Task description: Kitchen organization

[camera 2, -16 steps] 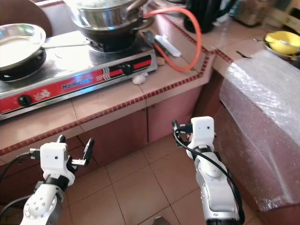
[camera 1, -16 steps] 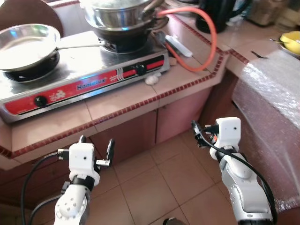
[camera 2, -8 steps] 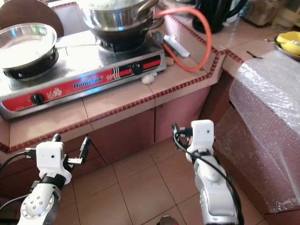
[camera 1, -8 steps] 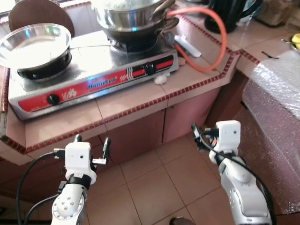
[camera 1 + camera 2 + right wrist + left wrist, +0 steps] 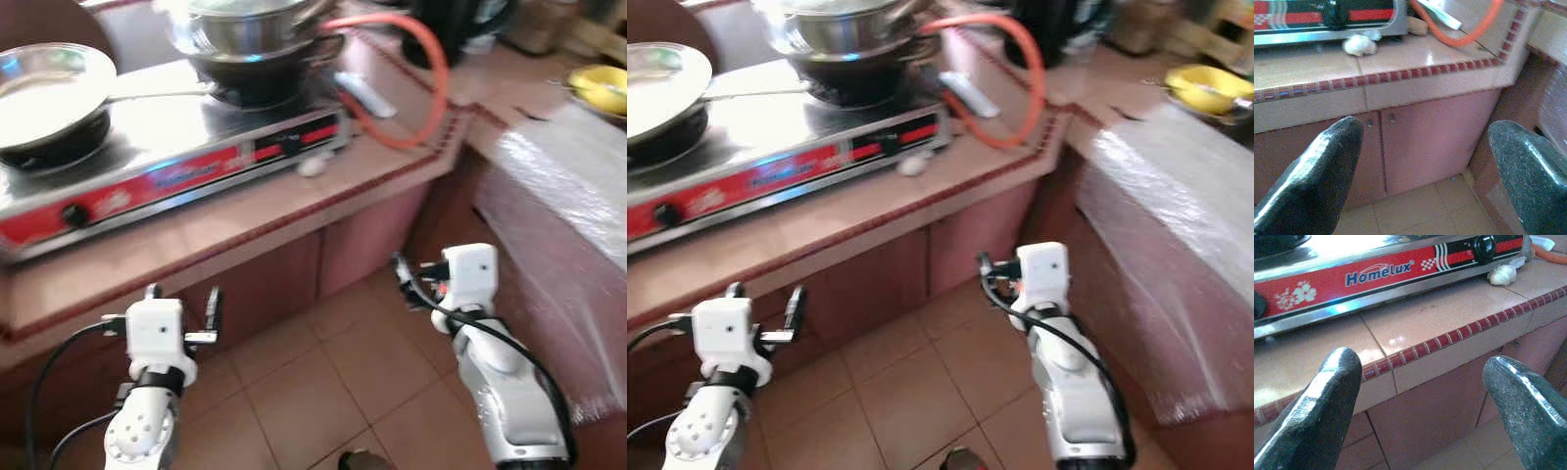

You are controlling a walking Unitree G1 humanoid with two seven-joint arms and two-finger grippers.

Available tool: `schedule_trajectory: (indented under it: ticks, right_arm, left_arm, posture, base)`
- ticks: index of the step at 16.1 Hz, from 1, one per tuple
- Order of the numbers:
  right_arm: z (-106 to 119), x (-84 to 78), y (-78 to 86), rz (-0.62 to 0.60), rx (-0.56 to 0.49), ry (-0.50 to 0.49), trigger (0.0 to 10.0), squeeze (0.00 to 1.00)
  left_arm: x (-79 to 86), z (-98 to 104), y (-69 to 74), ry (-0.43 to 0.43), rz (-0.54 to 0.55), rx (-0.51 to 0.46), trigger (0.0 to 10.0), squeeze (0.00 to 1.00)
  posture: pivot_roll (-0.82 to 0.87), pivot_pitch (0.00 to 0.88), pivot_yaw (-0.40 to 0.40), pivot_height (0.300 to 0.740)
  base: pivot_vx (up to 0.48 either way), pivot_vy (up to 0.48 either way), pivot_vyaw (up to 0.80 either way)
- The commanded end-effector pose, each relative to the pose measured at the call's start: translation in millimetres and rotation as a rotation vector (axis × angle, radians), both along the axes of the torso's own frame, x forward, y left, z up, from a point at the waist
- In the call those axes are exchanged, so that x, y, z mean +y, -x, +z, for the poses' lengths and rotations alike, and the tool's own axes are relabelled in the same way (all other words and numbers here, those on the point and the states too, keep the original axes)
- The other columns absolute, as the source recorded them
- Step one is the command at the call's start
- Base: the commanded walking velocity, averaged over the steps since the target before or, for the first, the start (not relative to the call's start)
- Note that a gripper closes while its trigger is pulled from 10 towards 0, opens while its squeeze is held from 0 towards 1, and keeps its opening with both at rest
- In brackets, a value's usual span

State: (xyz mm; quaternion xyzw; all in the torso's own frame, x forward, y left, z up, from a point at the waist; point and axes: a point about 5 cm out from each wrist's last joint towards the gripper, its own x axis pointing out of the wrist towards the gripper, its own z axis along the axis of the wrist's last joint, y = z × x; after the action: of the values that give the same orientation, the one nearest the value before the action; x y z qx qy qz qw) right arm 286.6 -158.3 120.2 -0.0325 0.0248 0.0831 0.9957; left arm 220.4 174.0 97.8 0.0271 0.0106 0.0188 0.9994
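Arms bent, I hold my left end effector (image 5: 182, 311) and right end effector (image 5: 407, 281) at about counter height over the floor tiles (image 5: 294, 392), fingers apart, empty. Ahead, the stove (image 5: 167, 147) with pan (image 5: 44, 88) and pot (image 5: 250, 29) sits on the tiled surface (image 5: 245, 215); cabinet doors (image 5: 1420, 132) face me.

Landmark: gas stove (image 5: 157, 147), steel top, red front band with two black knobs, flat on the pink tiled counter (image 5: 225, 220).
Frying pan (image 5: 44, 83): shiny steel, upright on the stove's left burner, long handle pointing toward the right burner.
Stacked pots (image 5: 250, 29): steel, upright on the stove's right burner, over a black base.
Orange hose (image 5: 421, 88): loops on the counter just right of the stove.
Garlic bulb (image 5: 1502, 274): whitish, on the counter against the stove's front right corner.
Yellow bowl (image 5: 1205, 86): well right of the stove, utensil inside.
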Motion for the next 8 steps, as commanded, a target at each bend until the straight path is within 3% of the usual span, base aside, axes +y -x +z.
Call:
schedule_trajectory:
  ticks: [1,8]
  right_arm:
    - [-5.0,-3.4,2.3,-0.009,0.027,0.0,10.0,0.0]
    - [-6.0,-1.8,2.9,-0.01,0.027,-0.008,10.0,0.0]
  left_arm:
    - [1.1,-0.9,1.6,-0.004,0.007,0.005,10.0,0.0]
    - [1.6,0.5,-1.6,-0.015,-0.003,0.001,10.0,0.0]
  posture:
    - [-0.09,0.175,0.015,0.74]
    - [-0.09,0.167,0.028,0.74]
  base:
    - [0.0,0.0,-0.79]
    - [0.0,0.0,-0.79]
